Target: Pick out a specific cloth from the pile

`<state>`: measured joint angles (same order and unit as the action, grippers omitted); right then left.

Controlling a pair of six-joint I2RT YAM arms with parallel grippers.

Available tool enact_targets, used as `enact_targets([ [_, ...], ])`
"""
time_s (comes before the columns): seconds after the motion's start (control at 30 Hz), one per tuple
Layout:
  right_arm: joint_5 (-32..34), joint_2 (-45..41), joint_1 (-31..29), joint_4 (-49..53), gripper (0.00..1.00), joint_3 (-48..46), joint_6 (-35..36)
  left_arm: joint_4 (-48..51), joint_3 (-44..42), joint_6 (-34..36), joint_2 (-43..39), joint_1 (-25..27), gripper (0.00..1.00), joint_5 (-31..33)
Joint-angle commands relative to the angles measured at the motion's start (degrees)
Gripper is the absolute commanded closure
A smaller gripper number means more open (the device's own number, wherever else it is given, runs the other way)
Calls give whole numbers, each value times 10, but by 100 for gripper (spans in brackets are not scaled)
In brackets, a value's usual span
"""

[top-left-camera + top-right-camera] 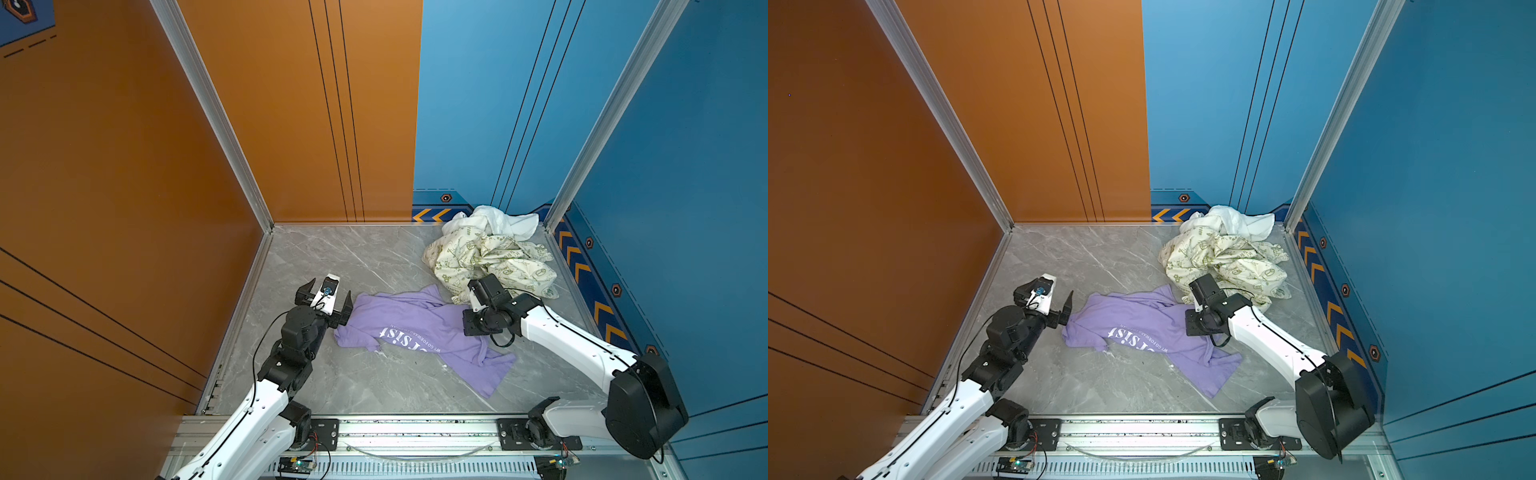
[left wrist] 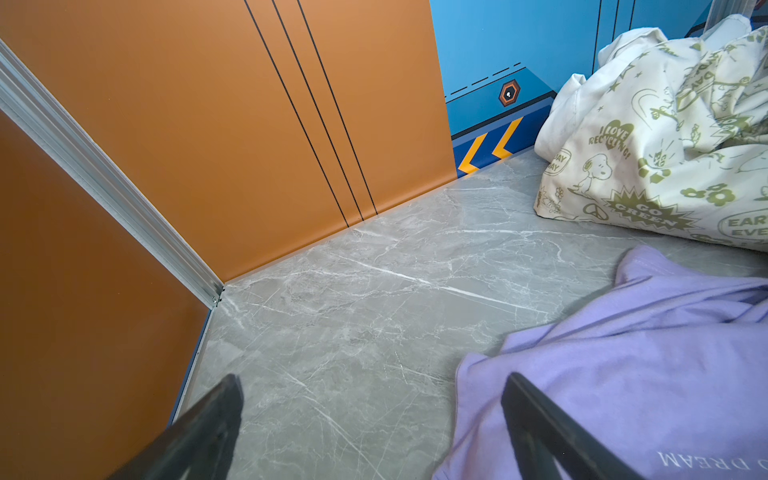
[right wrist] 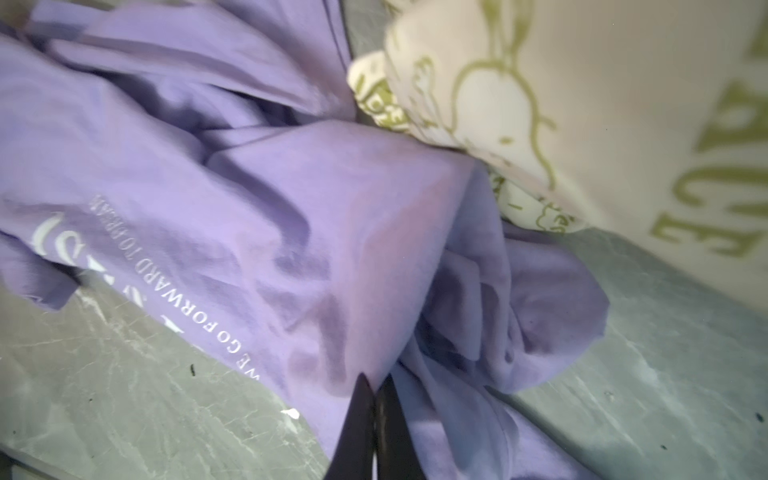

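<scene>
Right wrist view: the right gripper (image 3: 376, 384) has its fingers pressed together on a raised fold of the cloth (image 3: 291, 216), apparently to drag it clear.
Cloth position: the lavender garment is spread on the grey table (image 1: 332, 257), one end just beside the pile (image 1: 490, 253); the arm hides any contact.
Left gripper (image 2: 370, 390): fingers spread wide and empty, one above the cloth's edge, seemingly poised to assist.
Pile: cream and white garments are heaped in the far corner.
</scene>
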<state>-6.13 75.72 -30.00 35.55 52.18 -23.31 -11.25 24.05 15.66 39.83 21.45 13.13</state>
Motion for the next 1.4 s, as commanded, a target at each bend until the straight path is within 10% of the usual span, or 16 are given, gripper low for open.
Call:
enact_targets([
  [0.0, -5, -28, -31, -35, 100, 50, -15, 0, 1, 8, -7, 6, 2, 8],
  [0.4, -43, 82, -98, -147, 100, 274, -31, 1, 1, 9, -11, 7, 2, 12],
  [0.83, -116, 406, -127, -160, 100, 810, -26, 1, 0, 13, -19, 7, 2, 17],
  [1.13, -143, 472, -144, -136, 100, 781, -31, 1, -1, 17, -28, 7, 2, 30],
  [1.37, -147, 410, -139, -63, 43, 597, 4, -2, -5, 19, -36, 7, 2, 57],
])
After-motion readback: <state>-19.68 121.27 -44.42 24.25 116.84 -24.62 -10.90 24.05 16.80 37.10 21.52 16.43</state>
